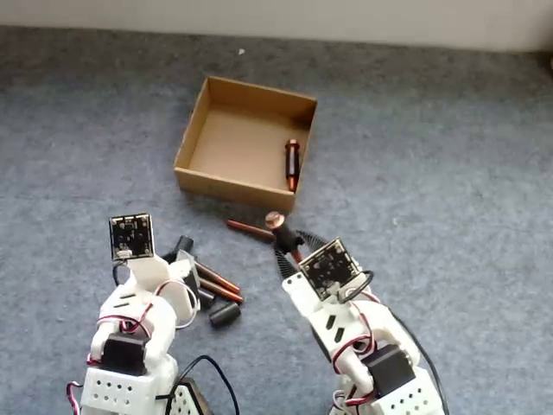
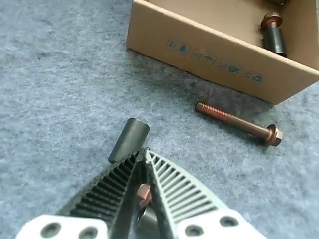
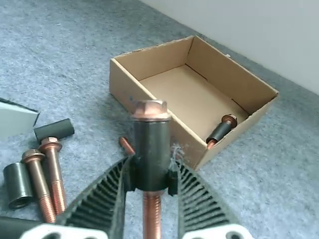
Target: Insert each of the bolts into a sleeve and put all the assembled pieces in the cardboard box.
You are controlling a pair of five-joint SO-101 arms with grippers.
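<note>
While the left gripper [image 2: 144, 150] sits closed near the carpet's [image 1: 449, 156] near edge, tips meeting, we cannot tell whether the bolt head in its slit is pinched. Beside it lie two bolts [image 1: 218, 284] and loose sleeves [image 1: 225, 314]. The right gripper [image 3: 149, 167] clamps an assembled piece [image 3: 149, 139] by its sleeve, head up. Beyond lies a lone bolt [image 1: 249, 229], then the box [image 1: 233, 188] toward the far edge, a second piece [image 1: 292, 164] inside. We judge the piece rigid, smooth and weighty; grip the sleeve, since tipping may let the bolt slide out.
</note>
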